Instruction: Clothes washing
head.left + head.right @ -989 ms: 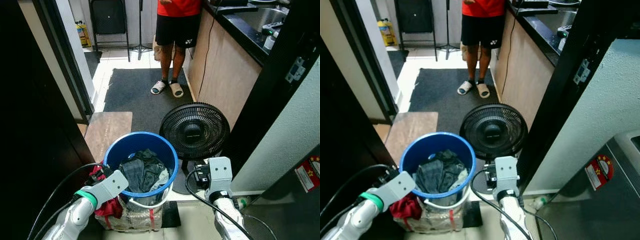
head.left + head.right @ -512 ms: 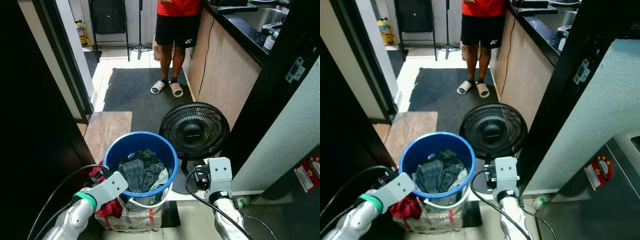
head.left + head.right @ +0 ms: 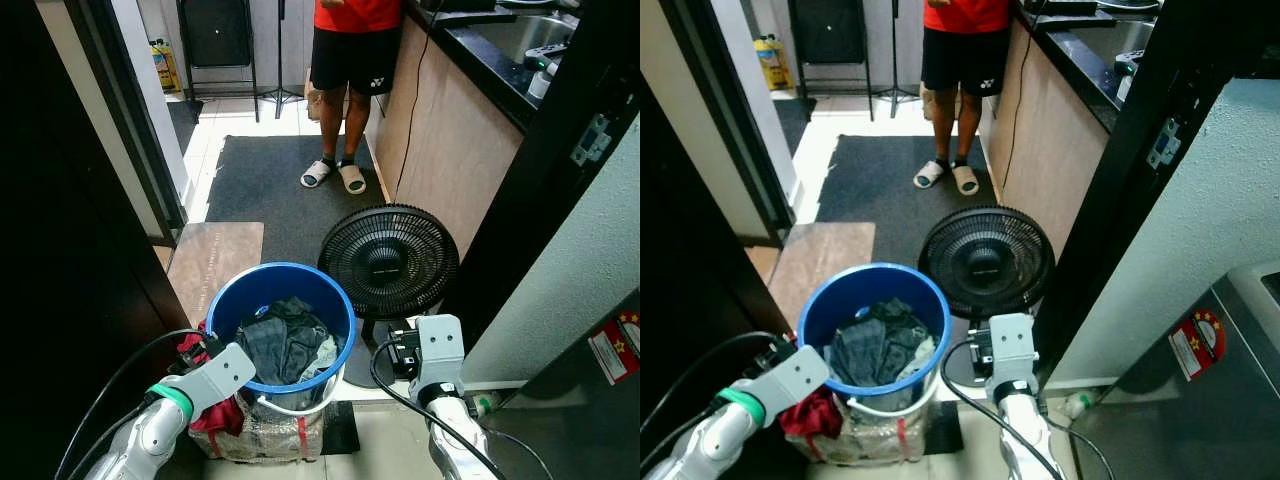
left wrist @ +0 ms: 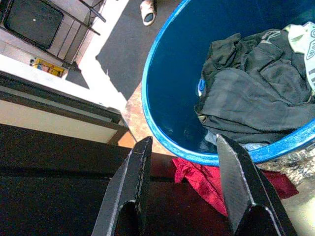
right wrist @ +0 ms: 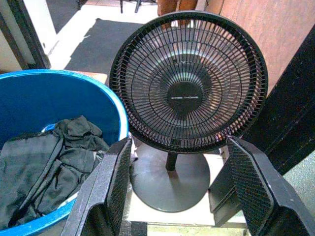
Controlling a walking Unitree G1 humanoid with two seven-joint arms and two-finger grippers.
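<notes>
A blue bucket [image 3: 232, 291] stands on a wrapped box just ahead, holding dark grey clothes [image 3: 283, 339] with a pale piece at one side. A red cloth [image 3: 214, 414] hangs outside the bucket's near left wall. My left gripper [image 4: 183, 142] is open beside that wall, over the red cloth [image 4: 206, 182] and the bucket's rim [image 4: 147, 101], with nothing between its fingers. My right gripper [image 5: 180, 142] is open too, low at the bucket's right side, facing the black floor fan [image 5: 187, 83]. Both wrists show at the bottom of the eye views.
The fan [image 3: 388, 262] stands right of the bucket. A person [image 3: 349, 60] in a red top and black shorts stands on a dark mat [image 3: 265, 190] beyond. A wooden counter front [image 3: 440, 130] runs along the right, a dark door [image 3: 60, 250] on the left.
</notes>
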